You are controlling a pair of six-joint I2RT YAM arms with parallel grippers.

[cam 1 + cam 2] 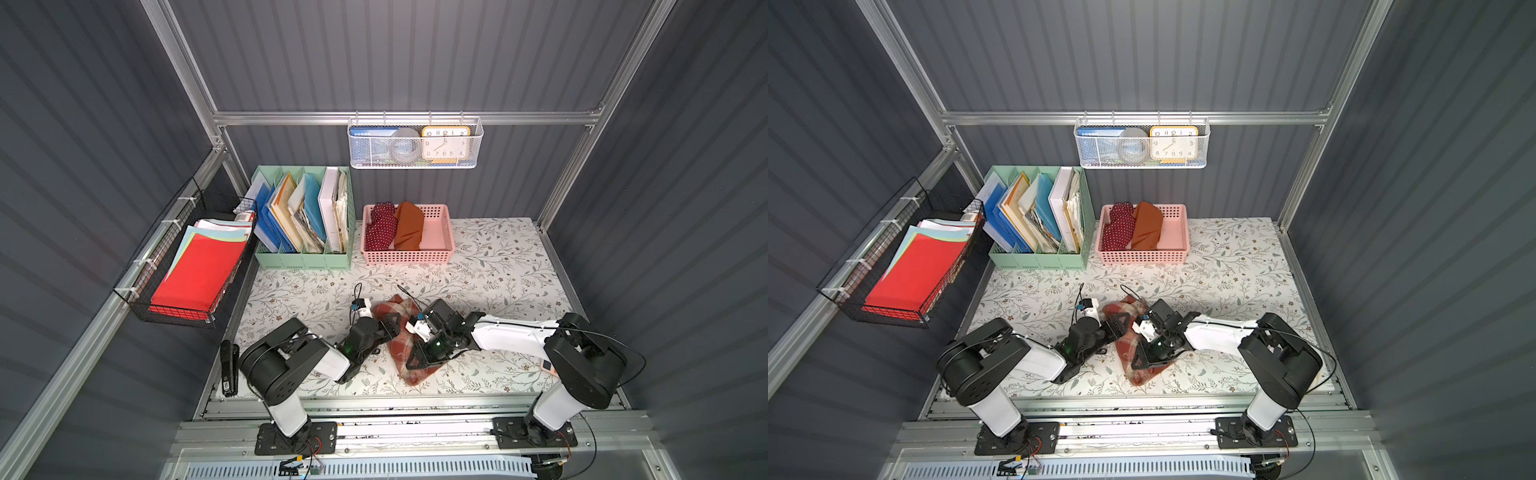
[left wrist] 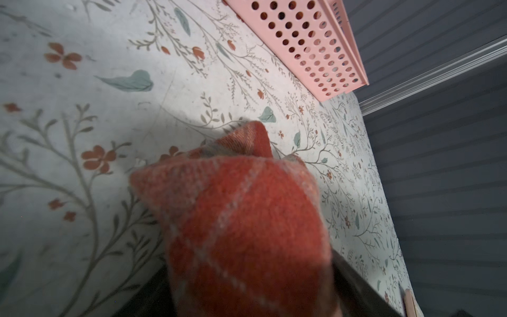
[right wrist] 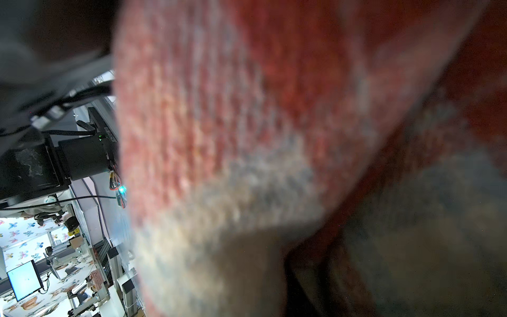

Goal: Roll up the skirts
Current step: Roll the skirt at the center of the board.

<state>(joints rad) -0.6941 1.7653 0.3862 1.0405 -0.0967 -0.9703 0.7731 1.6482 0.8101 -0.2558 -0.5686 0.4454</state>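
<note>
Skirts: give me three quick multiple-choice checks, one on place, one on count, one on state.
1. Where is the plaid skirt?
A) in a bin
B) on the floor
C) on the table

2. How many skirts lie in the basket?
A) one
B) two
C) three

3. How does the plaid skirt lie?
A) bunched into a thick bundle
B) spread flat
C) hanging

Answers:
1 C, it rests on the table in front of the basket.
2 B, the dotted skirt and the orange skirt sit side by side.
3 A, both top views show it folded up thick.
</note>
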